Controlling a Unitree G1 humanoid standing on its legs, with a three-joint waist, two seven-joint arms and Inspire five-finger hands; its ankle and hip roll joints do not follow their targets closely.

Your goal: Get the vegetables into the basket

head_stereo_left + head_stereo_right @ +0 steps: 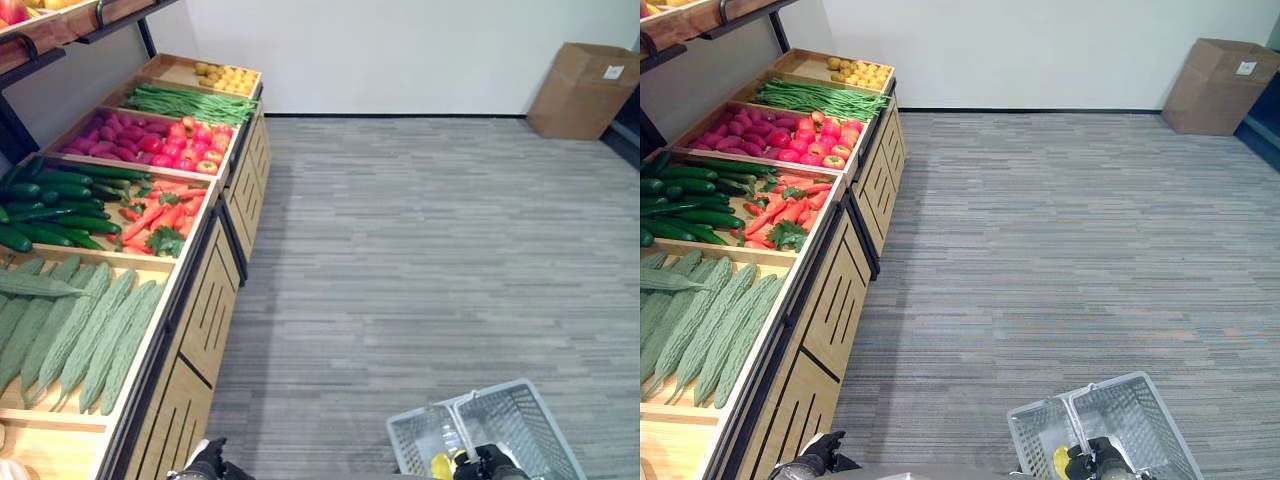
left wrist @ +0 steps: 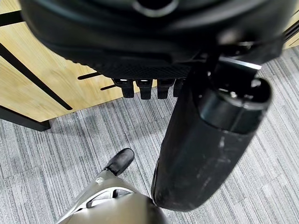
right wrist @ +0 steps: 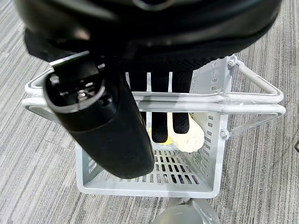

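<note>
A grey plastic basket (image 1: 524, 412) hangs low over the floor at the lower right. My right hand (image 1: 492, 463) is shut on its twin handles (image 3: 196, 101), fingers (image 3: 161, 122) curled round them. Inside lie a yellow item (image 1: 441, 465) and a pale cream item (image 3: 190, 135). My left hand (image 1: 208, 460) hangs beside the stand's wooden front, its fingers (image 2: 140, 87) relaxed and holding nothing. The produce stand (image 1: 205, 300) on the left holds bitter gourds (image 1: 75, 340), cucumbers (image 1: 55, 205), carrots (image 1: 155, 218), tomatoes (image 1: 190, 145) and green beans (image 1: 190, 102).
Purple-red sweet potatoes (image 1: 105, 135) and yellow produce (image 1: 228, 76) fill other bins. A cardboard box (image 1: 582, 88) stands by the far wall at the right. Grey striped floor (image 1: 420, 250) stretches between the stand and the box.
</note>
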